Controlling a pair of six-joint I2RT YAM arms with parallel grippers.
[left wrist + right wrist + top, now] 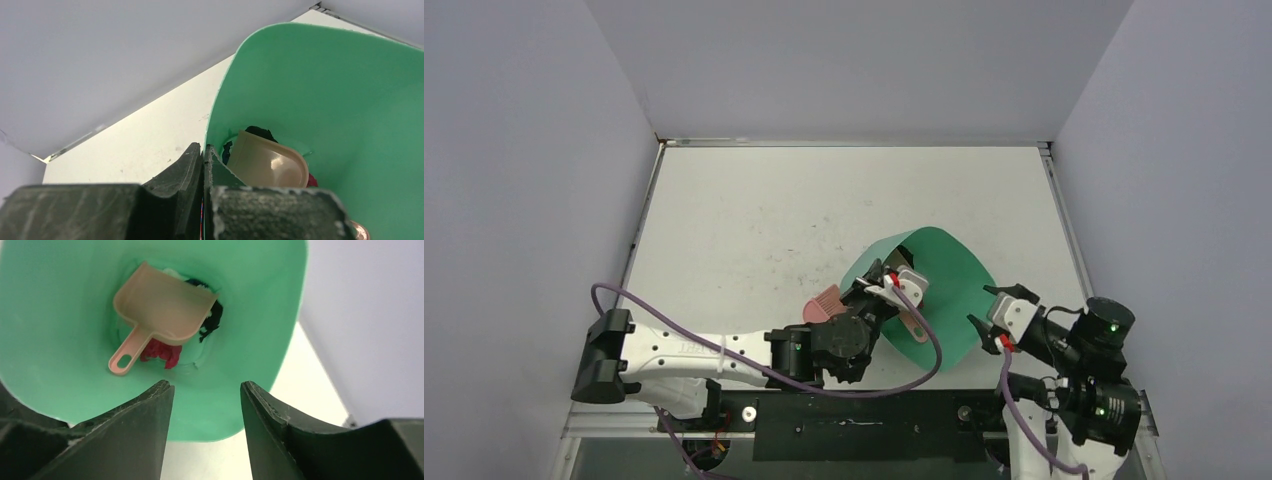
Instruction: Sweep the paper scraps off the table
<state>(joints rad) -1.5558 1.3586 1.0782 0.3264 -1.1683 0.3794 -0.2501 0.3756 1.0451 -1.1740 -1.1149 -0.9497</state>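
The big green plastic bin (pixel 50 315) sits on the flat white table (pixel 774 210), close to the near edge, between the two arms. Inside it, at the bottom, lies a small pink plastic dustpan (pixel 160 305) with a short handle that has a hole in the end. The crumpled paper scraps (pixel 160 351) are in the bin too. A red bunch peeks out from under the pan by its handle, and dark and white bits stick out at the pan's far side. The left gripper (pixel 203 150) is at the left rim of the bin, with its two black fingers pressed tight together. The thin rim is pinched between them. The right gripper (pixel 205 387) is at the bin's right side, near the rim. Its fingers are spread apart and hold nothing. A pink bristle brush (pixel 826 303) lies on the table just beside the left arm, partly hidden by it.
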